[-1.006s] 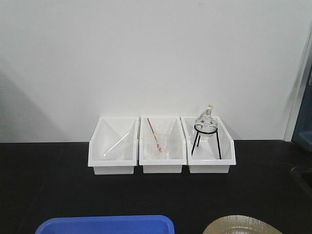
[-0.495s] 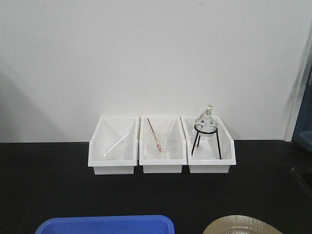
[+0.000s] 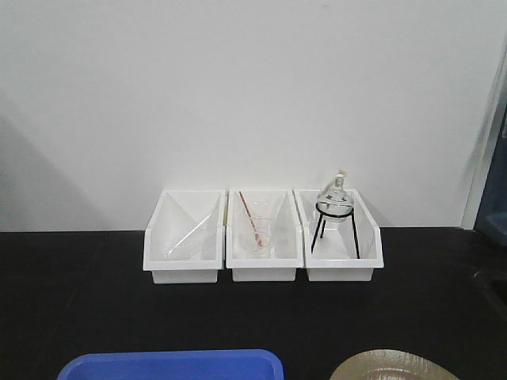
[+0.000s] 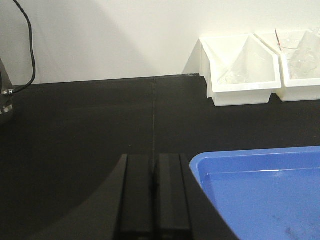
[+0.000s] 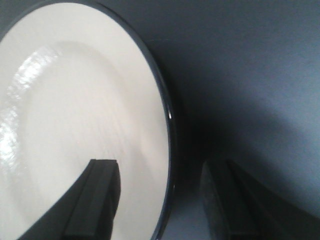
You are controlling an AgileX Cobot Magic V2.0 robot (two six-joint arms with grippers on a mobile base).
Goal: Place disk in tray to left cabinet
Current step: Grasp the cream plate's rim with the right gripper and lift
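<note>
Your right jaws stand apart, astride the rim of the disk [image 5: 75, 115]; left jaws are together at 9 o'clock of the tray [image 4: 260, 190]. Disk lies on the desk [image 3: 79, 301], at tray's 3 o'clock

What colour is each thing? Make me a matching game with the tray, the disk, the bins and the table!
Things:
1. tray
2. disk
3. bins
4. table

Colours:
A. black
B. white
C. blue
D. tan

Pairs: 1-C, 2-D, 3-B, 4-A
</note>
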